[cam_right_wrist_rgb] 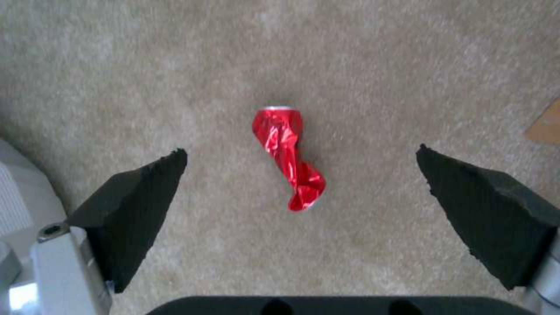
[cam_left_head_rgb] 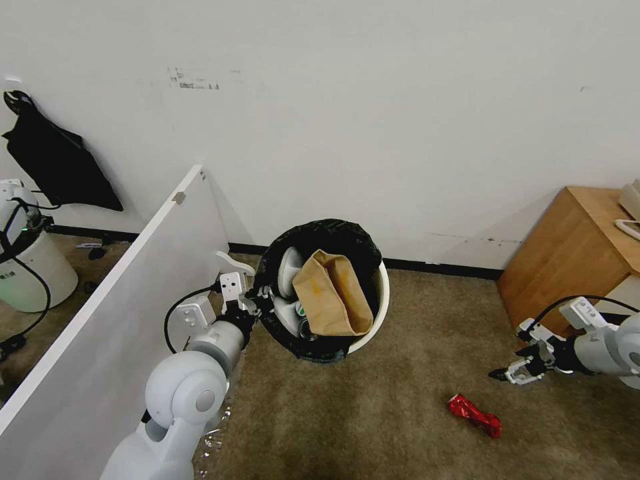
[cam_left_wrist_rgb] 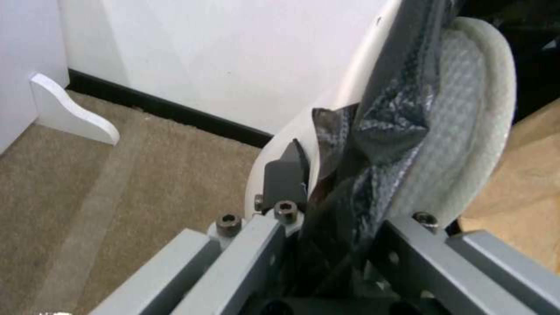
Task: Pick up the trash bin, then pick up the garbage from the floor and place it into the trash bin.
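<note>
Right gripper [cam_right_wrist_rgb: 300,173] spread wide above red can [cam_right_wrist_rgb: 287,158], long axis across the gap; left gripper [cam_left_head_rgb: 257,297] clamping trash bin [cam_left_head_rgb: 380,303] rim.

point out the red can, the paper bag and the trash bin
red can [cam_right_wrist_rgb: 286,157], right wrist view, its crumpled middle
paper bag [cam_left_head_rgb: 331,295], head view, its tan front face
trash bin [cam_left_head_rgb: 381,293], head view, its white rim

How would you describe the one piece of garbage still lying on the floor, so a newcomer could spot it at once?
Start at the wooden cabinet against the wall on the robot's right, then drop to the brown carpet before it. There, below the open right gripper, lies a crushed red can. It is the only shiny red thing on the carpet; the tan paper bag sits in the trash bin.
</note>
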